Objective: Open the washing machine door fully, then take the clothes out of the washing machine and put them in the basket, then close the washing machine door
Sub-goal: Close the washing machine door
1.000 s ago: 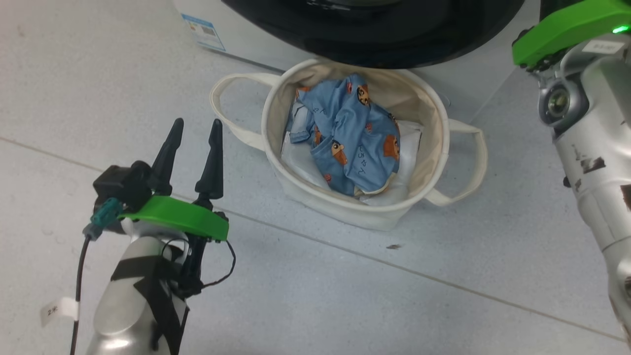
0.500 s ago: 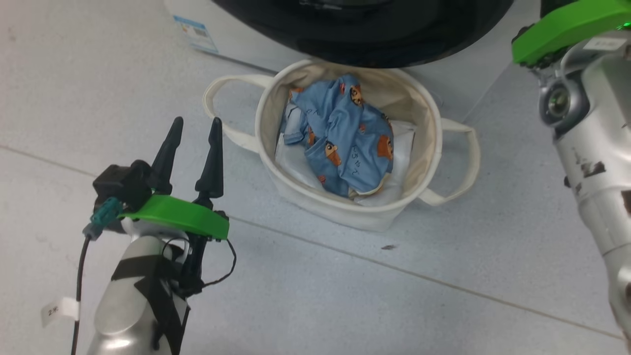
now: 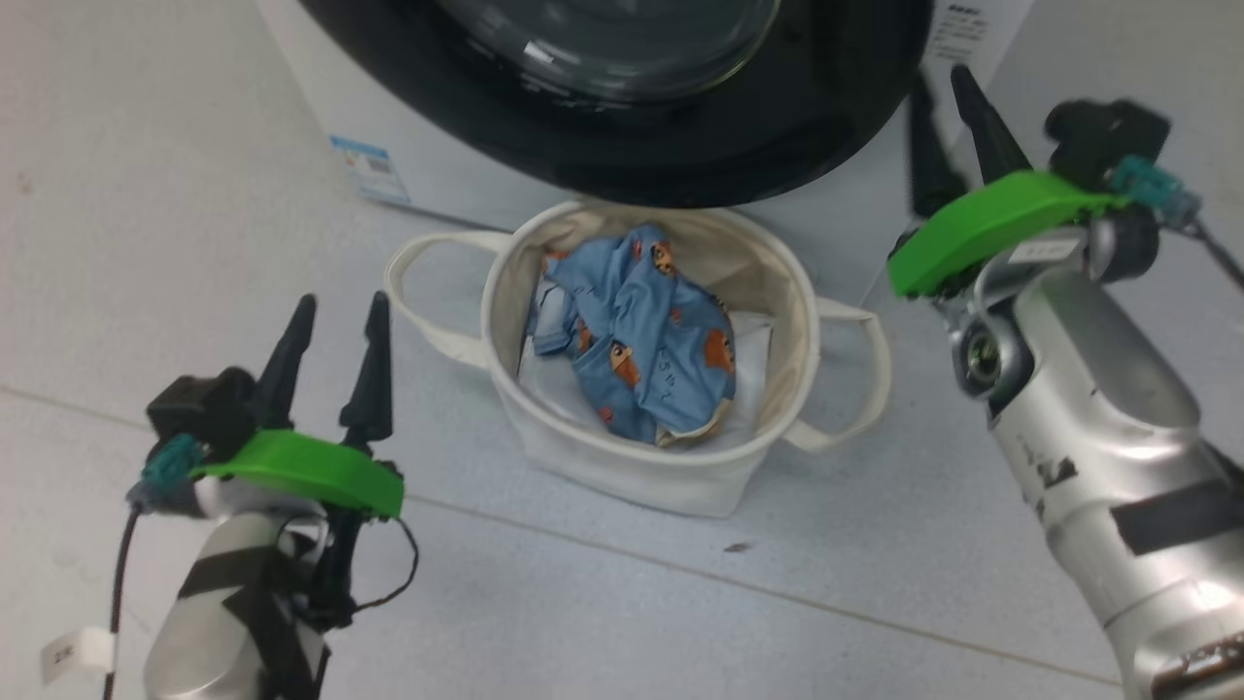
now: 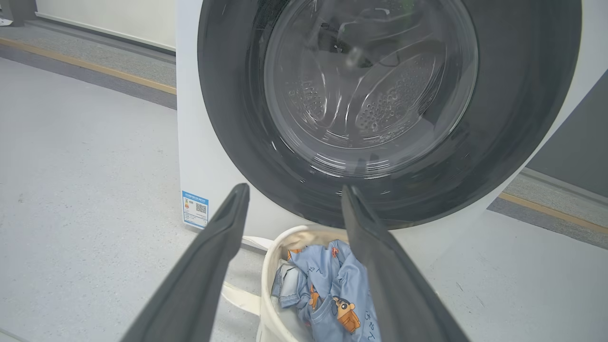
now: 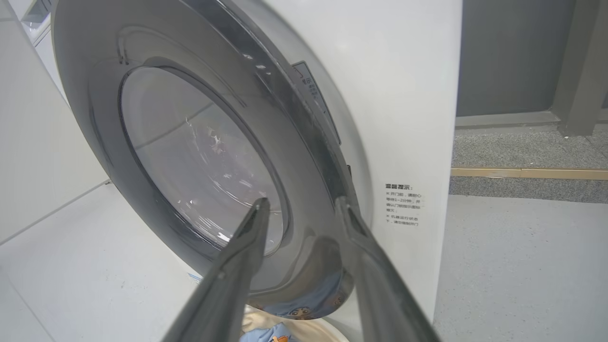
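Nearest, at the lower left of the head view, the left gripper [image 3: 340, 299] hangs over the grey floor [image 3: 583, 612]. Its two dark fingers are spread fully apart and have hold of nothing. Its own camera looks between the fingers at the basket and the machine beyond.

The right gripper [image 3: 938, 78] is raised at the upper right, fingers likewise parted and empty. In the right wrist view its tips sit in front of the lower right part of the door's rim. Whether they touch it cannot be told.

Between the two arms, the basket [image 3: 622, 476] stands on the floor, just in front of the washing machine [image 3: 311, 107]. One looped handle [image 3: 418, 282] sticks out to each side. The clothes [image 3: 641, 340], a crumpled light blue piece with orange-brown cartoon figures, lie inside it on a white sheet [image 3: 753, 335].

Behind, the door [image 3: 632, 160] lies close against the machine's white front, with the drum showing through the glass. Whether it is latched is unclear. A blue sticker [image 3: 364, 167] sits low on the front, and printed text [image 5: 403, 204] is beside the door.
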